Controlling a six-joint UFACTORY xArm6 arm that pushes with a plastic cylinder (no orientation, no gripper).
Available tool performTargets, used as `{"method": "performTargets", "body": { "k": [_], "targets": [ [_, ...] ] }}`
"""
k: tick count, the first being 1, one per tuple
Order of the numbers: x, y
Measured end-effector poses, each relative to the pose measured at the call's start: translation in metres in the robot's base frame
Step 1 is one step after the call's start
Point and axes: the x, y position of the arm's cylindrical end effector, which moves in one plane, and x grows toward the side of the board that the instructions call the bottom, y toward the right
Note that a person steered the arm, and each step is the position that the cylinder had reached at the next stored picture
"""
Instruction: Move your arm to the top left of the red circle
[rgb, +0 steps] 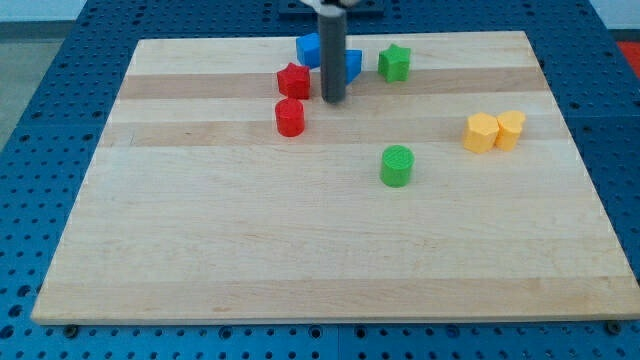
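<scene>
The red circle (290, 117) is a short red cylinder on the wooden board, left of centre near the view's top. My tip (333, 99) is the lower end of the dark rod; it rests on the board up and to the right of the red circle, a short gap away. A red star (293, 80) sits just above the red circle and left of my tip. A blue block (310, 48) lies above the star, and another blue block (353, 64) shows partly behind the rod.
A green star (395, 62) sits right of the rod near the view's top. A green cylinder (397, 165) stands at mid-board. Two yellow blocks (481, 132) (510, 129) touch at the view's right. The board (300, 260) lies on a blue perforated table.
</scene>
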Motion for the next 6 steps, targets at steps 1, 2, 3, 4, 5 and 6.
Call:
{"method": "performTargets", "body": {
  "k": [1,2,3,4,5,6],
  "targets": [
    [0.051,0.017],
    [0.055,-0.009],
    [0.051,-0.056],
    [0.036,-0.101],
    [0.005,-0.116],
    [-0.026,-0.116]
  ]
}}
